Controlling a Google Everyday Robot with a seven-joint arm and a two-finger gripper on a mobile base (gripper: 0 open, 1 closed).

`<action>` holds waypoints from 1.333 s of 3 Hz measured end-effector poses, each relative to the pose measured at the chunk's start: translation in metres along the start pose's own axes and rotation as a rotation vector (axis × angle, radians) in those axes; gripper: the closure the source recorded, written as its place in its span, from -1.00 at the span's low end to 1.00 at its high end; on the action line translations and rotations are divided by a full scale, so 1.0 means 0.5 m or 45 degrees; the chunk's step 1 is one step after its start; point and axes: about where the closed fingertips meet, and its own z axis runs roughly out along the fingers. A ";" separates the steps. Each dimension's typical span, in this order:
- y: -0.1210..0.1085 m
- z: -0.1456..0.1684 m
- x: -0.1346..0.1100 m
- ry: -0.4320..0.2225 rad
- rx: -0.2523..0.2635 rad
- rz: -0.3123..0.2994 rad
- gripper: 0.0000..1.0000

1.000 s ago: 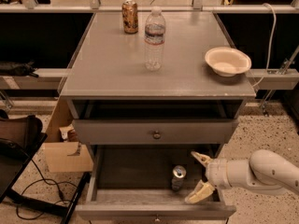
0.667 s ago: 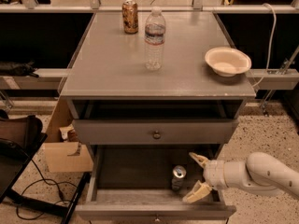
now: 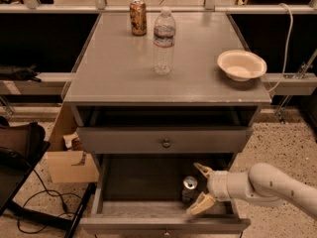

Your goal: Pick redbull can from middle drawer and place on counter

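A redbull can [image 3: 189,188] stands upright on the dark floor of the open middle drawer [image 3: 163,225], toward its right side and near the low front panel, with the robot's gripper [image 3: 194,189] bracketing it from the right. The slim can shows a bright, shiny metal top. Its body reads as dull silver-grey in the drawer's shadow, and any lettering is too dim to make out.

The gripper's two pale fingers [image 3: 202,170] are spread wide, one behind the can and one in front of it by the panel, with nothing clamped. Whether either finger touches the can cannot be told. The spread appears meant to take the can between the fingers before they shut. The white arm [image 3: 267,185] reaches in low from the right, apparently to pass beneath the closed upper drawer [image 3: 163,140].

The middle drawer sits pulled well out, which should leave the can room to be drawn forward and lifted. Above, the counter [image 3: 119,68] carries a brown-orange can [image 3: 138,17] at the back, a clear water bottle [image 3: 164,41] near the middle and a pale bowl [image 3: 241,65] on the right. Its front-left stretch looks the likeliest landing spot. A cardboard box [image 3: 69,165] sits on the floor left of the cabinet.
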 end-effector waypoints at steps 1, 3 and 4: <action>-0.028 0.054 0.001 -0.004 -0.018 -0.015 -0.92; -0.048 0.083 0.003 -0.005 -0.032 -0.014 0.16; -0.048 0.083 0.003 -0.005 -0.032 -0.014 0.62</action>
